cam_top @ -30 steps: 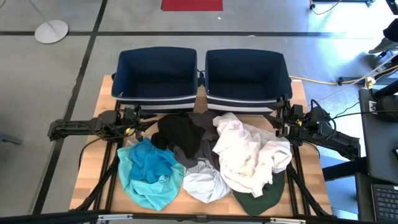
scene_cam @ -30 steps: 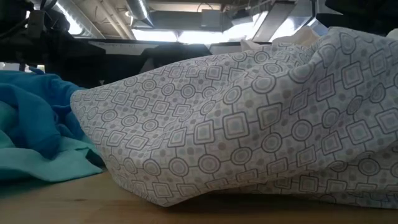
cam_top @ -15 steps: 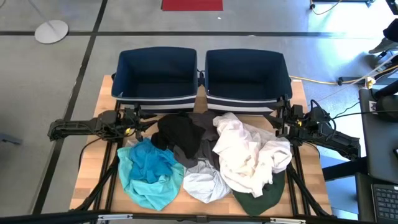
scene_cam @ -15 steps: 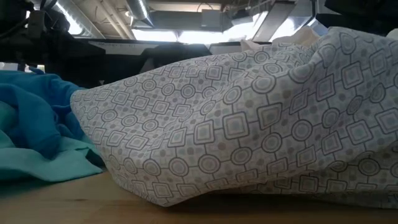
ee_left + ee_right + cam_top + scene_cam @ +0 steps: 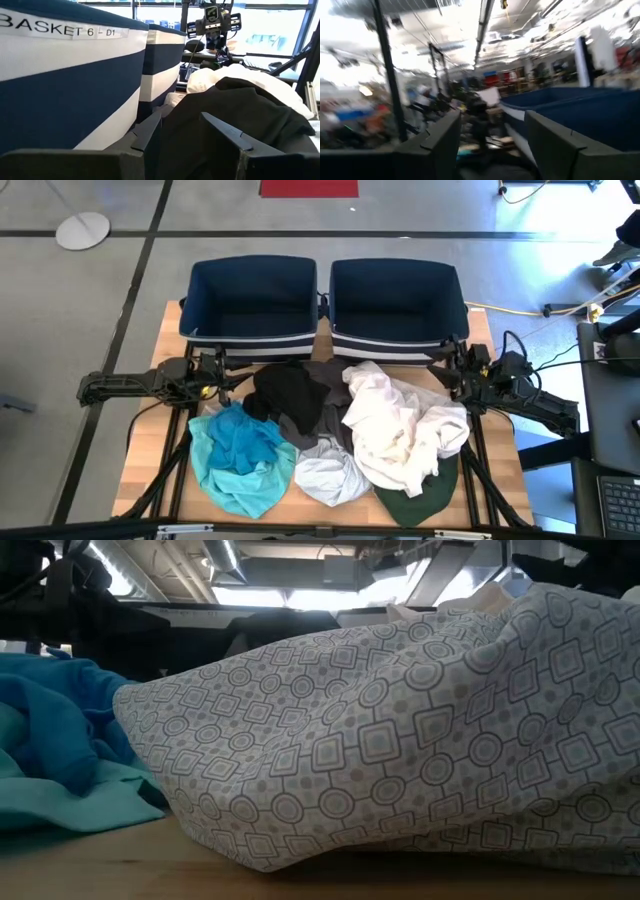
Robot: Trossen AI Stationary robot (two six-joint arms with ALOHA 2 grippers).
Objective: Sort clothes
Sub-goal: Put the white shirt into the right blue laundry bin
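Note:
The clothes lie in a heap on the wooden table. They are a turquoise garment, a black one, a dark grey one, a white one, a pale patterned grey-white one and a dark green one. My left gripper is open and empty, just left of the black garment, near the left bin. My right gripper is open and empty at the white garment's far right edge, near the right bin.
Two navy bins with white stripes stand side by side at the table's far edge, the left one and the right one. Arm frames run along both table sides. Bare wood shows at the near left corner.
My right gripper has tilted up a little, still open. The clothes and my left gripper have kept still.

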